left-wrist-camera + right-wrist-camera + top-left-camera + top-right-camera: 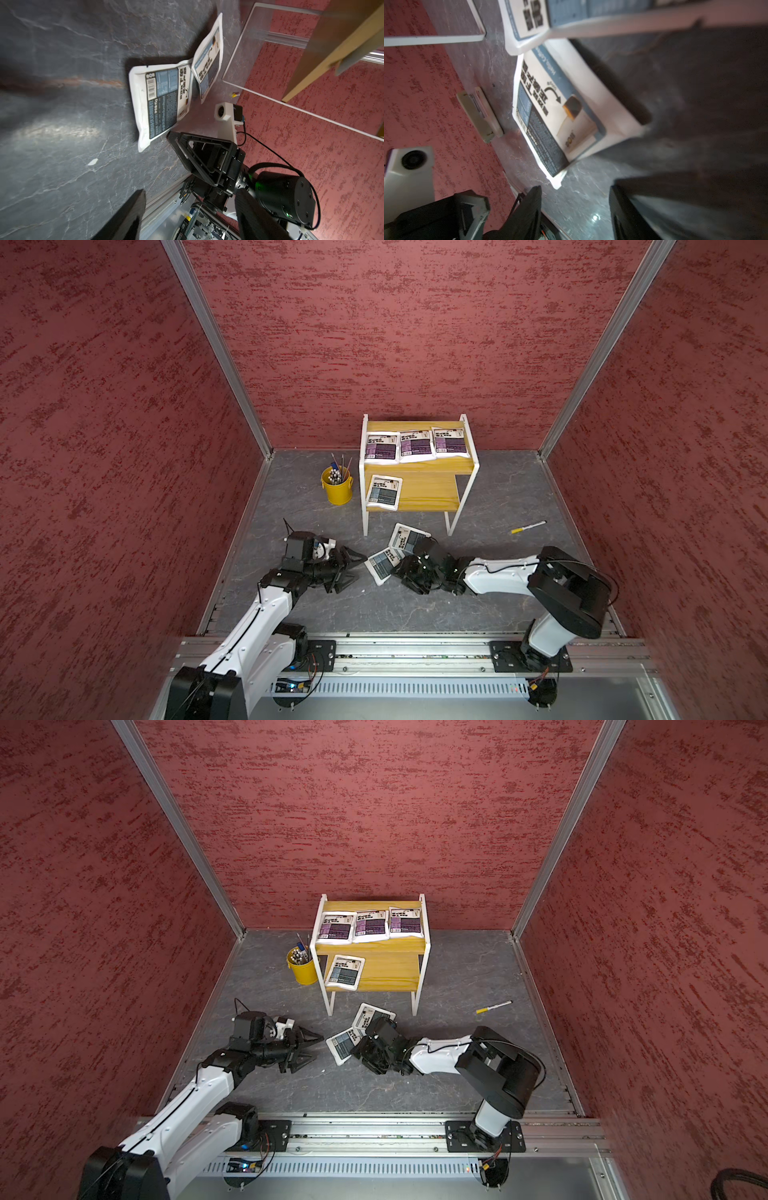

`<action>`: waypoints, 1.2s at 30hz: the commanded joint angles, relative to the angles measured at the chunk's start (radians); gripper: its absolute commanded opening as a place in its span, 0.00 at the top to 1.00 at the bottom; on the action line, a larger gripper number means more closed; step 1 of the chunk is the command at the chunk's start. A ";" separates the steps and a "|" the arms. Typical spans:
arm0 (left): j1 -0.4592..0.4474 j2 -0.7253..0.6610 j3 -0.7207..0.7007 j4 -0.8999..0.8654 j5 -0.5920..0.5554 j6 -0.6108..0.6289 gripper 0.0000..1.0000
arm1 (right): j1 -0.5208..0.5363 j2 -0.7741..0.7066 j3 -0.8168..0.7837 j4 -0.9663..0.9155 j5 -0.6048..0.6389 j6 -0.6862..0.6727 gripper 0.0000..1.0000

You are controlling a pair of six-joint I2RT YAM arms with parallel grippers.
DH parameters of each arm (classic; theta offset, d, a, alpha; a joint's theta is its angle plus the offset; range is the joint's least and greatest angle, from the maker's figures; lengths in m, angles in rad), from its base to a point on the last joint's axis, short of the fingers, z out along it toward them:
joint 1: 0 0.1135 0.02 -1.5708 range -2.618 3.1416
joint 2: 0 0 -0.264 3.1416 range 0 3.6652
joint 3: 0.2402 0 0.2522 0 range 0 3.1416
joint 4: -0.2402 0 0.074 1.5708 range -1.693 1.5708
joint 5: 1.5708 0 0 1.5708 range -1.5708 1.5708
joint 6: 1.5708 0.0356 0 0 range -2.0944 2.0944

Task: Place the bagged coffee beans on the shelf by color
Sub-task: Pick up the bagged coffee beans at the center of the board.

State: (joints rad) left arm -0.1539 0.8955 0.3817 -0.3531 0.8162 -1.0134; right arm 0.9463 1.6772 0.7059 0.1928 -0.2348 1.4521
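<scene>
The shelf [419,466] [376,946] stands at the back with three purple bagged coffee beans [417,445] [371,926] in a row on its upper board. One blue-grey bag [384,492] [344,971] lies on the lower board. Two more blue-grey bags lie on the floor in front of it: one near [383,566] [162,101] [560,116], one farther [407,536] [207,60] overlapping its edge. My left gripper [358,568] [190,192] is open just left of the near bag. My right gripper [401,570] [576,191] is open at that bag's right edge, with nothing between its fingers.
A yellow pen bucket [337,488] [302,969] stands left of the shelf. A yellow-capped marker [528,526] lies on the floor to the right. Red walls enclose the grey floor on three sides, and the arms' rail runs along the front.
</scene>
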 commanded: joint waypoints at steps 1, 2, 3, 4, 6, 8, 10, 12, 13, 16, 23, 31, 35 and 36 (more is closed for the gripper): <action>-0.003 0.014 0.002 0.008 -0.062 0.007 0.28 | 0.028 0.067 0.006 0.098 0.054 0.115 0.44; -0.002 0.016 0.003 0.005 -0.073 0.007 0.28 | 0.032 0.083 0.008 0.104 0.061 0.132 0.45; 0.001 0.021 0.005 0.003 -0.083 0.012 0.28 | 0.034 0.095 0.008 0.106 0.068 0.150 0.45; 0.003 0.026 0.005 0.009 -0.089 0.012 0.28 | 0.037 0.103 0.005 0.108 0.074 0.165 0.45; 0.005 0.049 0.013 0.020 -0.105 0.021 0.28 | 0.038 0.110 -0.004 0.103 0.093 0.193 0.46; 0.004 0.085 0.031 0.031 -0.121 0.046 0.29 | 0.039 0.108 -0.020 0.095 0.111 0.217 0.49; 0.001 0.136 0.064 0.028 -0.140 0.084 0.30 | 0.039 0.095 -0.040 0.082 0.123 0.230 0.49; -0.006 0.207 0.108 0.026 -0.159 0.133 0.30 | 0.039 0.065 -0.056 0.041 0.132 0.226 0.49; -0.010 0.238 0.130 0.025 -0.166 0.150 0.30 | 0.038 0.048 -0.061 0.017 0.136 0.218 0.49; -0.019 0.341 0.188 0.059 -0.176 0.207 0.31 | 0.035 -0.010 -0.071 -0.051 0.143 0.174 0.47; -0.048 0.530 0.231 0.200 -0.169 0.253 0.30 | 0.026 -0.078 -0.060 -0.109 0.093 0.059 0.43; -0.087 0.672 0.218 0.404 -0.147 0.206 0.29 | 0.025 -0.120 -0.044 -0.153 0.072 -0.012 0.42; -0.100 0.702 0.214 0.423 -0.158 0.214 0.29 | 0.023 -0.141 -0.061 -0.149 0.075 -0.010 0.42; -0.101 0.706 0.210 0.425 -0.159 0.216 0.29 | 0.022 -0.146 -0.065 -0.150 0.075 -0.010 0.42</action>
State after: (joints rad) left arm -0.2466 1.5780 0.6022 0.0360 0.6746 -0.8066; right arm 0.9730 1.5600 0.6571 0.0650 -0.1562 1.4616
